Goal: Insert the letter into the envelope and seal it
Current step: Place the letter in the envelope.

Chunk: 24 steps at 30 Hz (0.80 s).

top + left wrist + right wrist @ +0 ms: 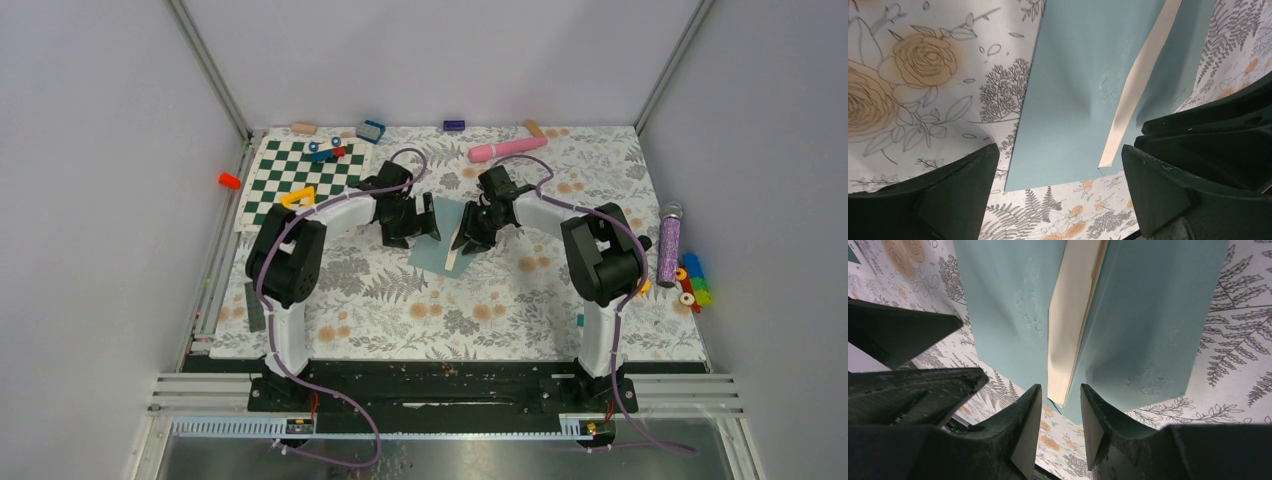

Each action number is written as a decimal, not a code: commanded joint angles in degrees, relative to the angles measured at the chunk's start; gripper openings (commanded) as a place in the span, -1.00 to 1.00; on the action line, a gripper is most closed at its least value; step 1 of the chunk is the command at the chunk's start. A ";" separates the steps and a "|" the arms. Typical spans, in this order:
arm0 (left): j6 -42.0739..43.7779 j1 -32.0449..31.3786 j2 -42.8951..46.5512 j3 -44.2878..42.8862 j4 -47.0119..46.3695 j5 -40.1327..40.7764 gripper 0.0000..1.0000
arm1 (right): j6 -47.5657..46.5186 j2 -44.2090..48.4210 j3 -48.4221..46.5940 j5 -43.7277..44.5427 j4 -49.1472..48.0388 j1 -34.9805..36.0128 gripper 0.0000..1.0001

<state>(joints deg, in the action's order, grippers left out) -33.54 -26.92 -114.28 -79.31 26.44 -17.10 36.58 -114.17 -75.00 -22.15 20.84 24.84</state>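
The grey-teal envelope lies on the floral mat between both grippers. It also shows in the left wrist view and the right wrist view. The cream letter sits mostly inside it; only a narrow strip shows between two teal panels, and also shows in the left wrist view. My left gripper is open wide and empty over the envelope's left part. My right gripper has its jaws a little apart, just short of the letter's near corner, holding nothing.
A green-and-white chequered board with small blocks lies at the back left. A pink cylinder lies at the back, a purple glitter tube and coloured blocks at the right. An orange piece lies off the mat on the left.
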 commanded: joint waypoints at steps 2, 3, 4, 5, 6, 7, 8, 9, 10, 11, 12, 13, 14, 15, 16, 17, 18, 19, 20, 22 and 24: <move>-1.97 -1.08 2.68 1.98 -0.69 -0.95 0.97 | 1.61 0.24 0.44 -0.95 -1.12 0.74 -0.16; -2.22 -1.24 2.96 2.37 -1.19 -1.22 0.97 | 1.65 0.22 0.57 -0.71 -1.08 0.81 -0.16; -2.49 -1.29 3.21 2.87 -1.59 -1.56 0.97 | 1.68 0.14 0.80 -0.44 -1.14 0.82 -0.16; -2.80 -1.37 3.49 3.23 -1.90 -1.85 0.97 | 1.80 0.15 1.02 -0.21 -1.08 0.82 -0.16; -3.03 -1.46 3.70 3.57 -2.13 -2.08 0.97 | 1.97 0.07 1.20 0.01 -1.09 0.89 -0.16; -3.29 -1.54 3.94 3.92 -2.43 -2.27 0.97 | 2.07 -0.06 1.33 0.05 -1.07 0.91 -0.15; -3.55 -1.62 4.11 4.24 -2.80 -2.52 0.97 | 2.16 -0.13 1.41 0.24 -1.09 0.98 -0.15; -3.81 -1.72 4.46 4.61 -3.18 -2.64 0.97 | 2.24 -0.25 1.48 0.41 -1.11 1.06 -0.15; -4.08 -1.85 4.62 4.89 -3.49 -2.86 0.97 | 2.27 -0.43 1.57 0.52 -1.11 1.21 -0.15; -4.30 -1.97 4.68 5.09 -3.75 -3.16 0.97 | 2.39 -0.62 1.65 0.58 -1.14 1.32 -0.15; -4.42 -2.14 4.83 5.21 -3.88 -3.22 0.97 | 2.50 -0.80 1.65 0.66 -1.22 1.53 -0.15; -4.55 -2.21 4.91 5.26 -4.04 -3.29 0.97 | 2.72 -0.96 1.82 0.45 -1.53 1.80 -0.15; -4.72 -2.30 5.02 5.39 -4.17 -3.42 0.97 | 2.86 -1.11 1.83 0.26 -1.81 2.01 -0.15; -4.85 -2.39 5.16 5.51 -4.34 -3.58 0.97 | 3.08 -1.25 1.77 0.05 -1.84 2.31 -0.15; -4.99 -2.41 5.26 5.62 -4.49 -3.74 0.97 | 3.14 -1.34 1.64 0.07 -1.87 2.58 -0.15; -5.15 -2.49 5.44 5.84 -4.73 -3.99 0.97 | 3.22 -1.45 1.55 0.10 -1.92 2.78 -0.15; -5.40 -2.52 5.65 6.10 -5.07 -4.24 0.98 | 3.31 -1.49 1.53 0.09 -2.08 2.98 -0.15; -5.59 -2.59 5.82 6.44 -5.41 -4.44 0.98 | 3.44 -1.61 1.53 0.00 -2.14 3.08 -0.15; -5.72 -2.68 6.02 6.66 -5.68 -4.48 0.97 | 3.49 -1.80 1.45 -0.01 -2.14 3.11 -0.15; -5.95 -2.83 6.26 6.86 -5.93 -4.72 0.97 | 3.59 -2.05 1.45 -0.01 -2.17 3.19 -0.15; -6.16 -2.94 6.54 7.05 -6.23 -4.89 0.97 | 3.64 -2.03 1.40 -0.01 -2.25 3.17 -0.15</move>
<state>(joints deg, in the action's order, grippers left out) -38.35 -29.08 -110.45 -72.95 22.44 -19.62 39.31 -114.72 -73.45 -22.11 19.53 27.24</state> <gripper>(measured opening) 0.985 0.424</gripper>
